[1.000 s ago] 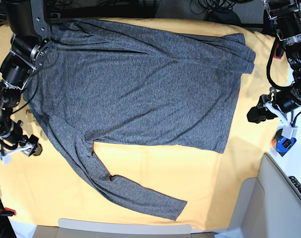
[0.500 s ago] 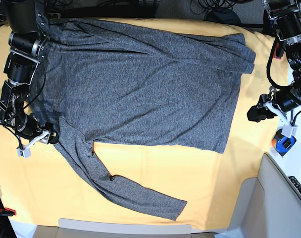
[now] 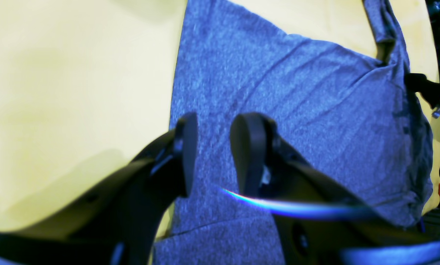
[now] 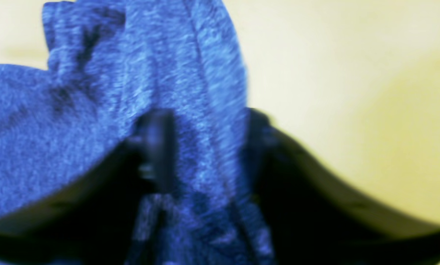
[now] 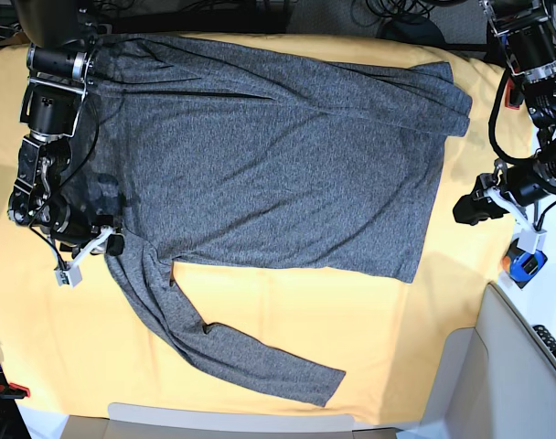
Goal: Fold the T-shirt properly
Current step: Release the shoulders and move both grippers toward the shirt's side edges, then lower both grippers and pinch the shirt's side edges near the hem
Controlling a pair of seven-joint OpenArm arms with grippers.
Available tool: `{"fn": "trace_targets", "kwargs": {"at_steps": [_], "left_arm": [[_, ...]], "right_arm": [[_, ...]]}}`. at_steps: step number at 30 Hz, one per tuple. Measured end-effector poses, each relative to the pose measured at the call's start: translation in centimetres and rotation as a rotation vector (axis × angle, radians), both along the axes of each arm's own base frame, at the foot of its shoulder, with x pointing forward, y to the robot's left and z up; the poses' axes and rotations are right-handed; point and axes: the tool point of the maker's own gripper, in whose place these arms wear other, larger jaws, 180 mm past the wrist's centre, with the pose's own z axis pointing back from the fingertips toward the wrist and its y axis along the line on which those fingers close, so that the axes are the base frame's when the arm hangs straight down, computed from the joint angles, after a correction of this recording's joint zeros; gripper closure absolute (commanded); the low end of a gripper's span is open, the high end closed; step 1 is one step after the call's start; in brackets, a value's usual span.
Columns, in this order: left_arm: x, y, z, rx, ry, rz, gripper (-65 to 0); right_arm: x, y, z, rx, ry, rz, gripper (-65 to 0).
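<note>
My right gripper [image 4: 201, 154] straddles a bunched fold of the T-shirt [image 5: 260, 155], jaws spread around the cloth; my base camera shows only that it sits at the shirt's left edge, above the trailing sleeve. My left gripper [image 3: 212, 147] hangs with jaws parted and empty over the yellow sheet [image 5: 369, 320], right of the shirt, which lies spread flat.
</note>
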Motion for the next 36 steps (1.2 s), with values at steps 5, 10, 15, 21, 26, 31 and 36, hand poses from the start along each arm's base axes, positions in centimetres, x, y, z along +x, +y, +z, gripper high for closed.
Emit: {"fn": "trace_targets", "kwargs": {"at_steps": [5,10,15,21,26,31,36], "left_arm": [[1.2,1.1,-0.7,-0.053,0.018,0.052,-19.4],[4.3,2.1,-2.7,-0.096,0.071,0.109,-20.4],[10.2,0.0,-3.3,-0.103,0.072,0.099,-22.8],[12.9,-1.4,-6.4,-0.012,0.118,0.093,-24.4],[13.0,-2.2,-9.1,0.018,0.120,0.113,-24.4],[13.1,-2.9,-9.2,0.007,0.124,0.108,-24.4],[13.3,-4.9,-9.1,-0.015,0.098,0.046,-24.4]], "right_arm": [[-0.2,0.1,-0.2,0.006,0.003,-0.007,-0.2],[-0.8,0.3,-0.1,-0.019,0.005,0.017,0.0],[-1.3,0.6,0.0,-0.030,0.007,0.037,0.0],[-1.4,0.6,-0.1,-0.033,0.007,0.037,0.0],[-1.4,0.6,-0.1,-0.027,-0.003,0.032,0.0],[-1.5,0.6,-0.2,-0.027,-0.001,0.033,0.0],[-1.5,0.7,-0.2,-0.026,-0.001,0.033,0.0]]}}
